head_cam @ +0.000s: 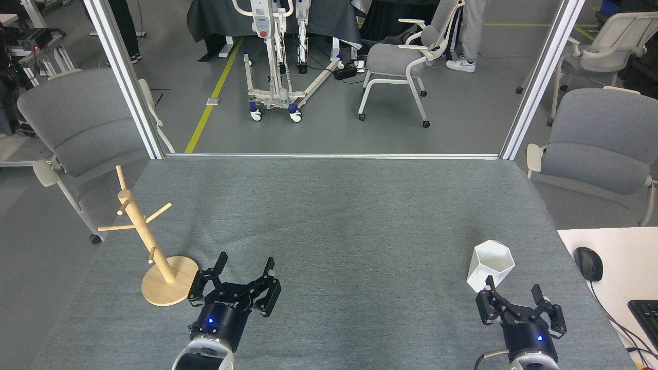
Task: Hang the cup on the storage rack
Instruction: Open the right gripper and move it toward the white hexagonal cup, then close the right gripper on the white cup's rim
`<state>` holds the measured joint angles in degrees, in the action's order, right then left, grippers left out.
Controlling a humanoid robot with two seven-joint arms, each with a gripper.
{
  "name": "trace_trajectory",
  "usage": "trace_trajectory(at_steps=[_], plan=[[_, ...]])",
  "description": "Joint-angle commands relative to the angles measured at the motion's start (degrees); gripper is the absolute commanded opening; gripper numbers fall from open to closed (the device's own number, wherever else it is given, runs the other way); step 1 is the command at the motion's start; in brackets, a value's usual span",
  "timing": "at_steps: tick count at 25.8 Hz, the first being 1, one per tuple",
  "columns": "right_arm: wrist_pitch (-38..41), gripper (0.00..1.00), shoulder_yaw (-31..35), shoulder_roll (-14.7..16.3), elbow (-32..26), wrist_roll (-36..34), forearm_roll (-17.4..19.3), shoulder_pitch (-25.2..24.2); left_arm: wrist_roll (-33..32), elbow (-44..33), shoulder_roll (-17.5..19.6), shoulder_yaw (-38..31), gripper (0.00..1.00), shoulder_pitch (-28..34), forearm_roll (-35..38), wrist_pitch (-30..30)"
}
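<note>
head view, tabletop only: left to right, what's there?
storage rack → left gripper → cup → right gripper, the last two partly overlapping. Both grippers are open and empty; the cup stands upright on the grey table.

A grey felt-covered table (334, 216) fills the foreground, with two aluminium posts (123, 77) rising at its far corners. Beside its right edge a white desk (611, 257) carries a black mouse (588, 263) and a keyboard (646, 316). Grey chairs (77, 123) stand off both sides, another (398, 59) farther back beside a white wheeled lift frame (275, 61), and a yellow floor line (211, 100) runs away.
</note>
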<state>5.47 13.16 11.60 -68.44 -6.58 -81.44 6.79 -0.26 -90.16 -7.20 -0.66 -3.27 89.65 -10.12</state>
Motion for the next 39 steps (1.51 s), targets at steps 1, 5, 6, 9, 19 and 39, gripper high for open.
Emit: trace_trajectory(at_steps=[1, 5, 6, 9, 19, 39], plan=[[0.41, 1.0, -0.16, 0.17, 1.56, 0.17, -0.03, 1.48, 0.0, 0.16, -0.01, 0.22, 0.99, -0.16, 0.0, 0.1], [0.59, 1.0, -0.33, 0.26, 2.53, 0.17, -0.03, 1.65, 0.0, 0.43, -0.01, 0.4, 1.0, -0.25, 0.09, 0.1], [0.5, 1.0, -0.6, 0.52, 2.88, 0.17, -0.12, 2.18, 0.0, 0.69, -0.01, 0.49, 0.99, -0.25, 0.09, 0.19], [0.06, 1.0, -3.5, 2.02, 5.34, 0.26, -0.03, 3.41, 0.0, 0.87, -0.01, 0.66, 0.99, -0.25, 0.09, 0.28], [0.15, 1.0, -3.94, 2.72, 7.1, 0.34, 0.06, 5.17, 0.0, 1.83, 0.08, 0.75, 1.0, -0.16, 0.09, 0.37], [0.06, 0.99, -5.34, 3.78, 13.86, 0.34, 0.32, 10.53, 0.0, 2.27, -0.01, 0.84, 0.99, 0.02, 0.0, 0.45]])
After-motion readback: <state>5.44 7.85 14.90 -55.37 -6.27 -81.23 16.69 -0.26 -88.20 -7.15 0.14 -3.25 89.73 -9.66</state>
